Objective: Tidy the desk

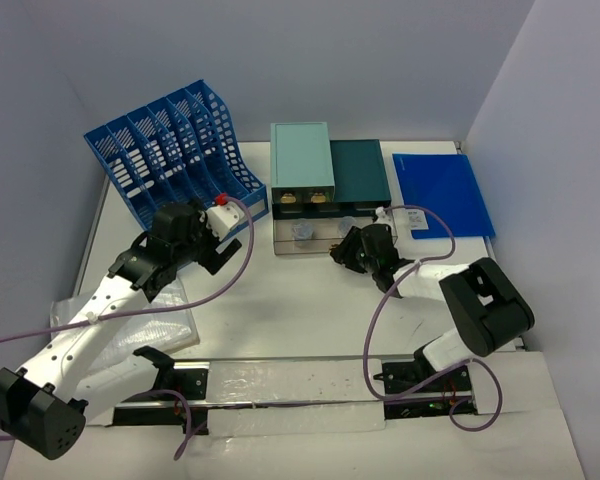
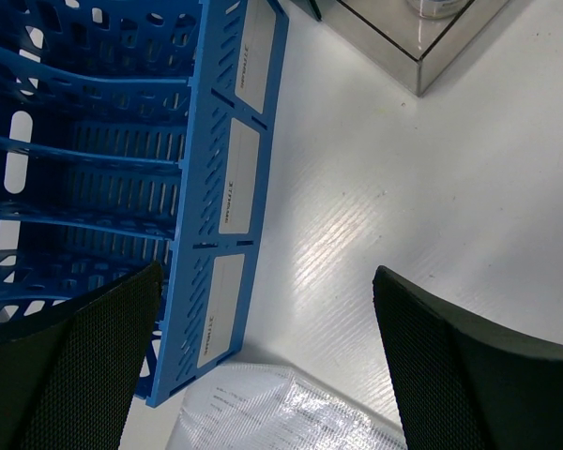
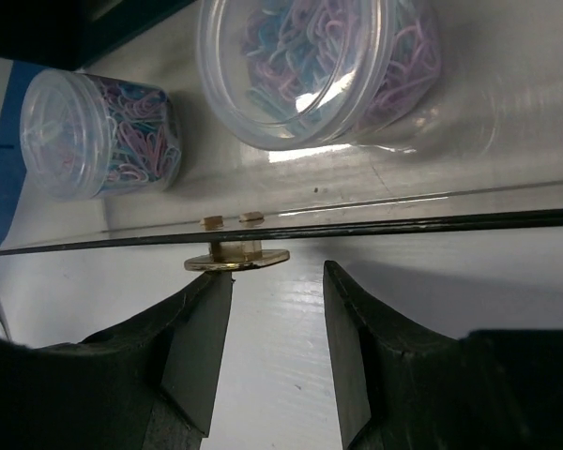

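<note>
The white desk [image 1: 280, 310] carries a blue slotted file rack [image 1: 175, 145] at the back left and teal drawer boxes [image 1: 325, 165] at the back middle. A clear drawer [image 1: 305, 238] stands pulled out with two jars of coloured paper clips [image 3: 319, 66] in it. My right gripper [image 1: 348, 248] is open at the drawer's front; in the right wrist view [image 3: 277, 274] the left fingertip [image 3: 206, 319] sits just under the gold knob [image 3: 236, 259]. My left gripper [image 1: 212, 250] is open and empty over the desk by the rack's front [image 2: 235, 197].
A blue folder [image 1: 445, 190] lies at the back right. A clear plastic sleeve with a printed sheet [image 1: 130, 325] lies at the near left under the left arm, and its corner shows in the left wrist view [image 2: 291, 412]. Purple cables hang from both arms.
</note>
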Controlling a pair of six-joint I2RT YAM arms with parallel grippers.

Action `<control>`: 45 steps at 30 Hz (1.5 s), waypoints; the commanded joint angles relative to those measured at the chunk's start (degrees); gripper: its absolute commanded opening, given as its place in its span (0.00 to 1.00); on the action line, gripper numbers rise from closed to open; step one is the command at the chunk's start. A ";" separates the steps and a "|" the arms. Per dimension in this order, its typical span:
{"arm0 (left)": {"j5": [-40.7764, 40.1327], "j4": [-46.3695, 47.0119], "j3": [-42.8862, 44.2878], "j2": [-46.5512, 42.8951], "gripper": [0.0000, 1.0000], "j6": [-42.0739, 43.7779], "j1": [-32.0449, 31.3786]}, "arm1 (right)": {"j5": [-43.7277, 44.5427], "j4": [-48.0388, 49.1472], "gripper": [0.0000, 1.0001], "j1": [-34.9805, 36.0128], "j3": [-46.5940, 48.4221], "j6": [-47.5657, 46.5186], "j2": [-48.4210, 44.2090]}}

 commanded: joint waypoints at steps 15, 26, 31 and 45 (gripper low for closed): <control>0.15 2.87 0.33 -1.05 0.99 0.89 0.41 | 11.53 -5.96 0.51 -0.39 24.65 -3.22 15.28; 0.85 2.49 0.59 -1.26 0.99 1.15 0.50 | 13.01 -3.04 0.51 -2.15 25.79 2.56 17.29; 0.66 2.51 0.59 -1.04 0.99 1.07 0.43 | 13.61 -1.65 0.51 -2.11 25.58 2.40 16.65; 1.79 2.25 0.41 -2.37 0.99 1.13 0.47 | 7.83 -6.40 0.62 -4.60 12.05 0.20 -2.64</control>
